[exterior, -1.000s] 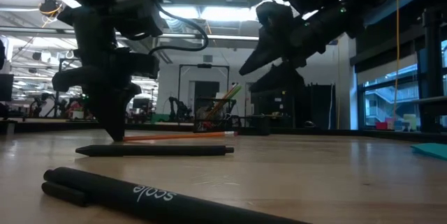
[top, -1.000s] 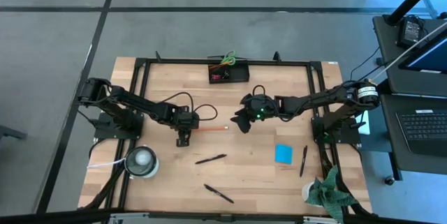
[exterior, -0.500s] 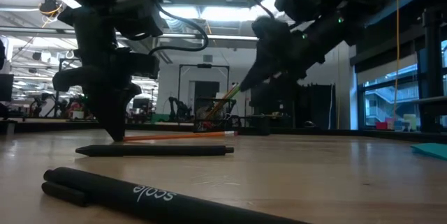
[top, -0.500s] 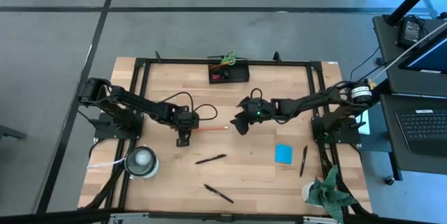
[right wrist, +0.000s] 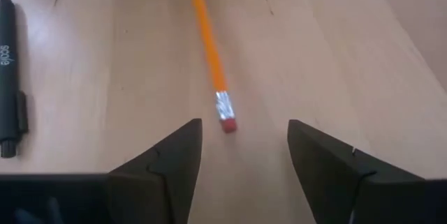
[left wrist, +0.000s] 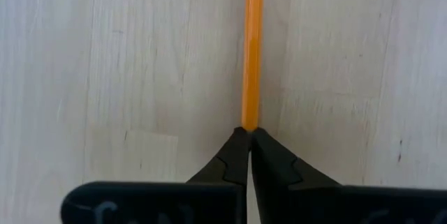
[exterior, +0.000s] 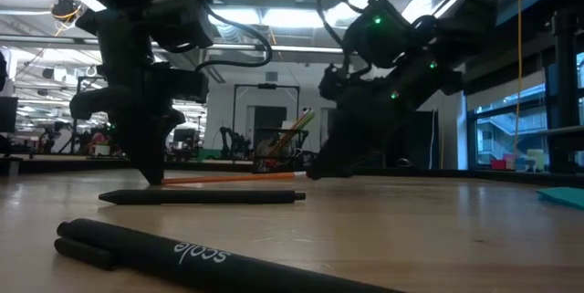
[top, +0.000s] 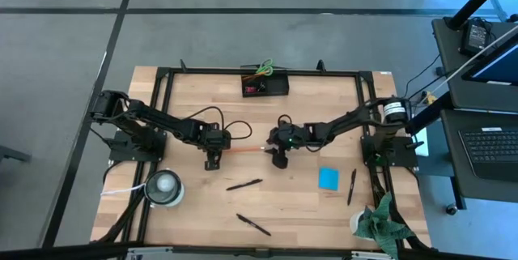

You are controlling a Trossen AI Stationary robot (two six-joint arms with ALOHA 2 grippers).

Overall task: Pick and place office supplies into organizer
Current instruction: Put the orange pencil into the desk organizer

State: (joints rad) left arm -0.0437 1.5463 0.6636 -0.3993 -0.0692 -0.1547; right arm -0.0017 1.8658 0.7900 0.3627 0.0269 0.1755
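while both arms share one pencil: handoff looks like the step in hand, so risks come from that
left gripper (top: 212,163): tips down on the wood, fingers pressed together on the tip end of the pencil (top: 247,149), seen in left wrist view
pencil: lies flat, runs from left gripper's tips toward right gripper, eraser end just ahead of right's fingers
right gripper (right wrist: 241,147): low at the table, fingers apart, eraser between them but not touched
risk 1: right closes off-centre, eraser skids out
risk 2: left lets go late, both pull, pencil snaps or twists
risk 3: fingertips scrape the table (top: 307,203)
organizer (top: 265,87): well beyond both grippers at the far edge, long carry, drop likely if grip is only on the eraser
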